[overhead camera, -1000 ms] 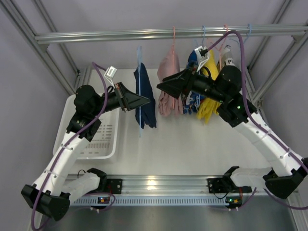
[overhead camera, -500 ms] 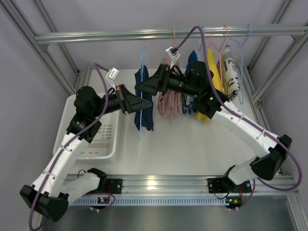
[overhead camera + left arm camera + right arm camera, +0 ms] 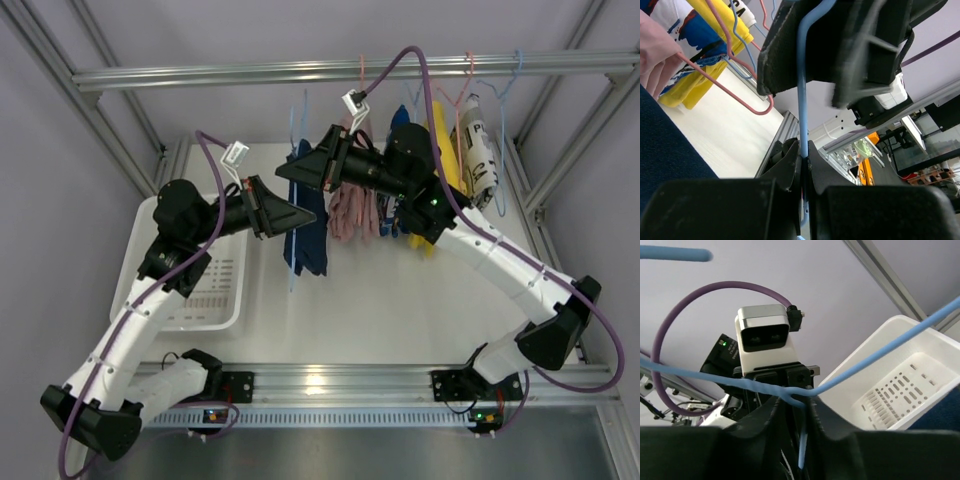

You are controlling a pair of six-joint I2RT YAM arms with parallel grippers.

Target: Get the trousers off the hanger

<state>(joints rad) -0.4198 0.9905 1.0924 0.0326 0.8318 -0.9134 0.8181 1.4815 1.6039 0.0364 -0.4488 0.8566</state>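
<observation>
- Navy trousers (image 3: 305,240) hang on the blue hanger (image 3: 292,125); nothing is removed yet
- Left gripper (image 3: 303,213) and right gripper (image 3: 288,172) both pinch its wire
- Pink trousers (image 3: 350,205) hang untouched on the pink hanger (image 3: 720,82)

A white basket (image 3: 195,285) sits at left — a yellow garment (image 3: 441,135) and perhaps a printed white cloth (image 3: 478,150) hang behind.

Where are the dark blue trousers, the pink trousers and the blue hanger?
dark blue trousers (image 3: 305,252), top external view, on the lower hanging part.
pink trousers (image 3: 348,215), top external view, on the lower half of the cloth.
blue hanger (image 3: 801,100), left wrist view, on its straight wire stem.
</observation>
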